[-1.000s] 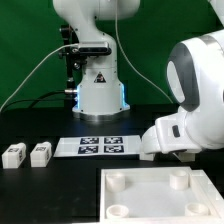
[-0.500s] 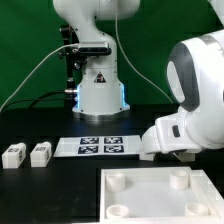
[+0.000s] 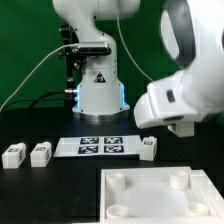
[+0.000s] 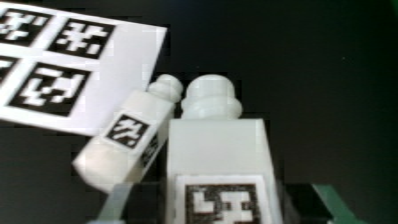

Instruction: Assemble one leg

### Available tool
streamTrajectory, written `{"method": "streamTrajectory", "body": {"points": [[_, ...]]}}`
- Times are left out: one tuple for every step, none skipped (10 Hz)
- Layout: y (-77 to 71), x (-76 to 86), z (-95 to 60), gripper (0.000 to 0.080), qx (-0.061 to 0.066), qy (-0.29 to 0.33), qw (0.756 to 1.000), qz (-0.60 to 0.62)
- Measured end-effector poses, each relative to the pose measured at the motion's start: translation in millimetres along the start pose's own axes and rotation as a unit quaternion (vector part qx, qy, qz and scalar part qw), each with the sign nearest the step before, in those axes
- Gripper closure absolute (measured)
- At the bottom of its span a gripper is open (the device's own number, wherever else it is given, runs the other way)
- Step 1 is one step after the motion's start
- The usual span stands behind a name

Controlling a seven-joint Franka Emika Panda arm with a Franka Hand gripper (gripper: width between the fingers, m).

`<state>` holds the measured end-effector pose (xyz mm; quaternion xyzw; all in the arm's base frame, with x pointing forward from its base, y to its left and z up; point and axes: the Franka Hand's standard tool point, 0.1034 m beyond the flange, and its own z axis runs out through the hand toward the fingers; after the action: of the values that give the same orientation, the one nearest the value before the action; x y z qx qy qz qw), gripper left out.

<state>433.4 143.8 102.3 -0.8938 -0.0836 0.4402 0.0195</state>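
Note:
In the wrist view a white leg [image 4: 221, 150] with a black-and-white tag on its face sits between my gripper's [image 4: 222, 205] jaws, its rounded end pointing away. The jaws stand close on both of its sides, and it looks lifted off the table. A second leg [image 4: 134, 130] lies tilted beside it, over the edge of the marker board [image 4: 71, 60]. In the exterior view that lying leg [image 3: 148, 148] is at the marker board's [image 3: 100, 147] right end. The arm's white body hides my fingers there.
Two more legs [image 3: 13, 154] [image 3: 41, 153] lie at the exterior view's left. The large white square board with round corner sockets [image 3: 150, 192] lies in front. The robot base [image 3: 98, 95] stands behind the marker board.
The arm has risen, uncovering a leg at the marker board's right end. The two legs at the left have not moved.

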Motion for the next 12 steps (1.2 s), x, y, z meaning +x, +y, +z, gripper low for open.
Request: {"method": "streamTrajectory", "body": {"points": [[6.7, -4.1, -21.4, 0.0511, 0.004, 0.04, 0.999, -0.003], [12.3, -12.8, -39.2, 0.0511, 0.004, 0.087, 0.996, 0.002], [11.8, -4.9, -37.4, 0.0511, 0.0, 0.153, 0.988, 0.005], [12.5, -4.7, -33.8, 0.0511, -0.004, 0.206, 0.979, 0.007], [13.9, -2.3, -39.0, 0.0511, -0.008, 0.261, 0.965, 0.008], [17.2, 0.5, -44.8, 0.0511, -0.013, 0.32, 0.947, 0.005], [27.3, 3.4, -61.7, 0.0511, -0.028, 0.367, 0.93, -0.007], [44.7, -3.9, -89.4, 0.0511, -0.033, 0.386, 0.922, -0.023], [58.3, 0.2, -131.6, 0.0511, -0.031, 0.455, 0.89, -0.017], [66.3, 6.4, -149.9, 0.0511, -0.015, 0.51, 0.86, -0.015], [68.9, 8.3, -150.0, 0.0511, 0.012, 0.525, 0.851, 0.005], [72.8, 11.1, -157.3, 0.0511, -0.006, 0.578, 0.816, 0.001]]}}
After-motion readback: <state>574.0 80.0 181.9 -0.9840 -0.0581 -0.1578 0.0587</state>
